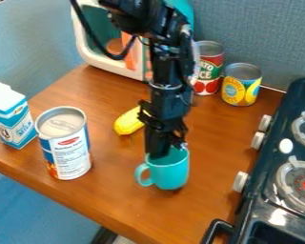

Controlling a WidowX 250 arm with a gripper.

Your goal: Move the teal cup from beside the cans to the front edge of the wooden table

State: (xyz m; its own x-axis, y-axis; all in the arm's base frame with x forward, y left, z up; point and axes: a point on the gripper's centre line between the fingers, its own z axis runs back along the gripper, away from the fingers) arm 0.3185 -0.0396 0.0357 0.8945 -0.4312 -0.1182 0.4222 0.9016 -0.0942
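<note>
The gripper [160, 153] meets the teal mug [170, 174] — yellow toy [128, 122] nearby.

Looks like smooth, softly glossy plastic on the turquoise mug [171, 170] and sleek wood across the table [120, 202]. Shows metal atop the large can [68, 155]. Resembles rough, matt cloth on the partition [263, 31]. Gleams glossy on the stove [258, 209].

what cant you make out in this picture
All in the camera view:
Bottom of the end effector and much of the inside of the teal mug: hidden by the mug's wall and the end effector.
Right end of the yellow object: behind the arm.
Left side of the milk carton: cut off by the left edge.
Fine print on the large can: too small.
</note>
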